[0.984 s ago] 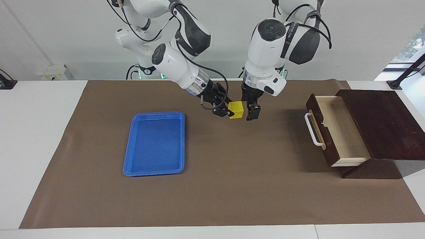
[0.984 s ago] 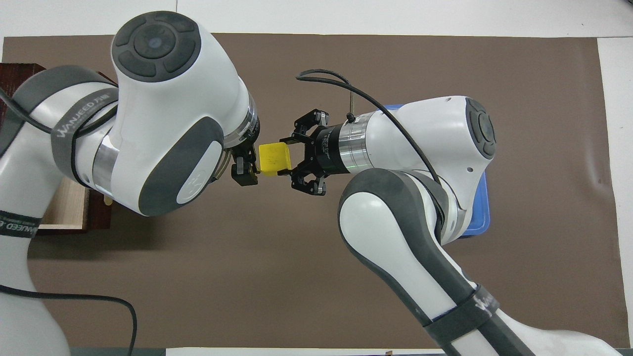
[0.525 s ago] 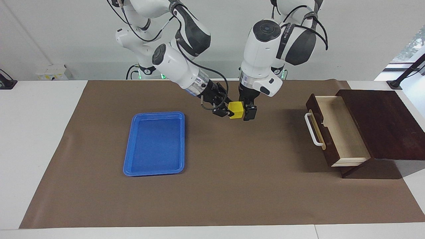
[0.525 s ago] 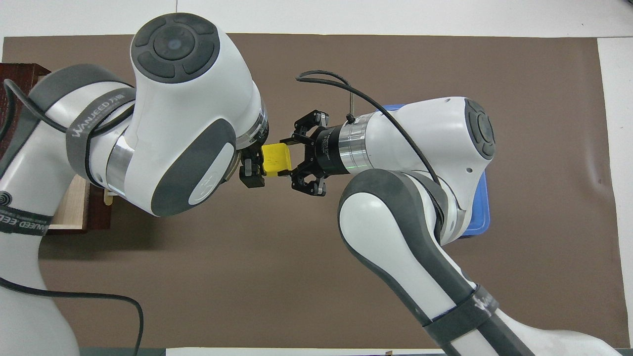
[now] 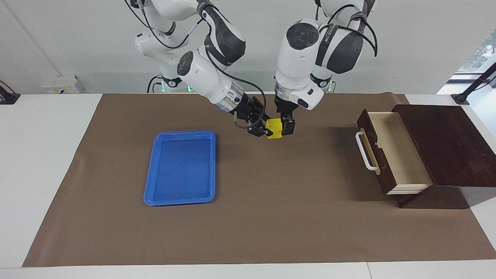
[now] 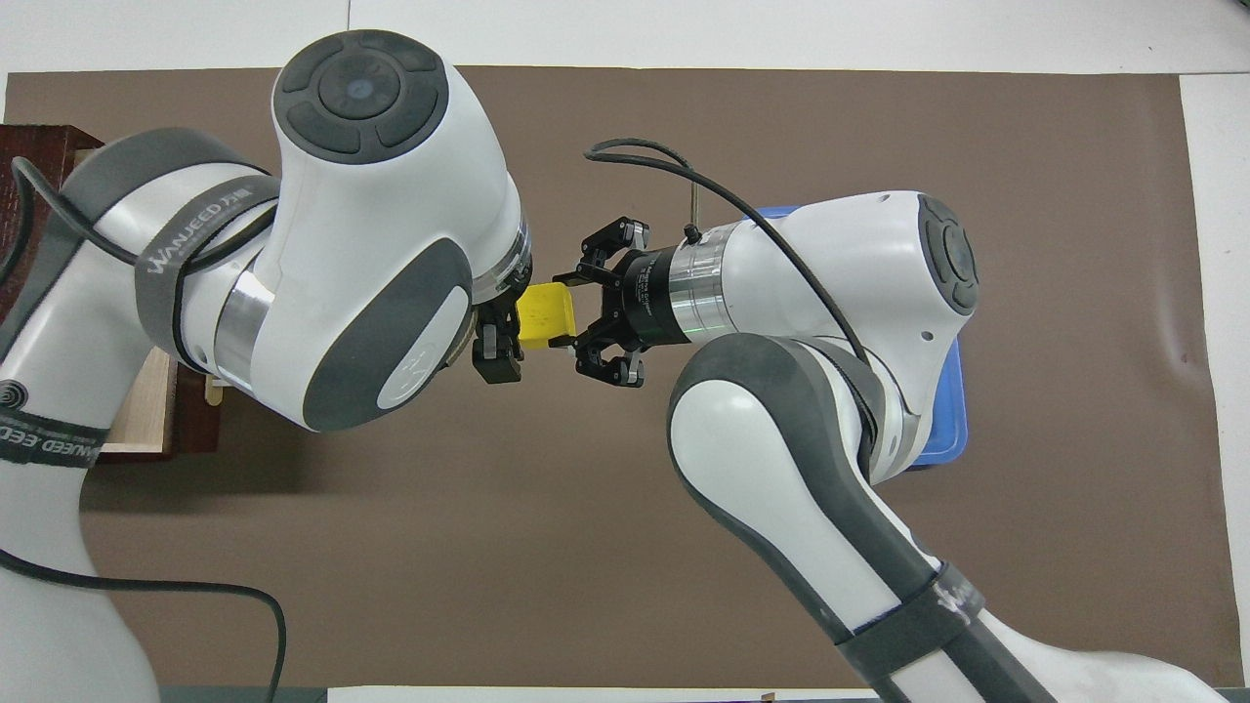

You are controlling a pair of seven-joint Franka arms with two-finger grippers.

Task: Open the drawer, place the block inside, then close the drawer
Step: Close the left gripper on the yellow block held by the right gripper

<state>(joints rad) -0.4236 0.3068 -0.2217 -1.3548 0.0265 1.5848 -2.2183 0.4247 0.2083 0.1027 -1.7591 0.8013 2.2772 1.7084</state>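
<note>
The yellow block (image 5: 274, 129) is held up in the air over the brown mat, midway along the table. My right gripper (image 5: 266, 130) is shut on it, reaching in sideways from the blue tray's end; it also shows in the overhead view (image 6: 564, 314) with the block (image 6: 542, 312). My left gripper (image 5: 285, 124) hangs open, pointing down, with one finger (image 5: 288, 126) against the block's side that faces the drawer. The dark brown drawer (image 5: 391, 153) stands pulled open at the left arm's end, its pale wood interior empty, its white handle (image 5: 365, 152) toward the table's middle.
A flat blue tray (image 5: 180, 166) lies empty on the brown mat (image 5: 271, 217) toward the right arm's end. In the overhead view the left arm hides most of the drawer (image 6: 137, 410) and the right arm hides most of the tray (image 6: 942, 410).
My left gripper has moved from the drawer's side toward the block and now stands at its side. My right gripper and the block have stayed nearly in place.
</note>
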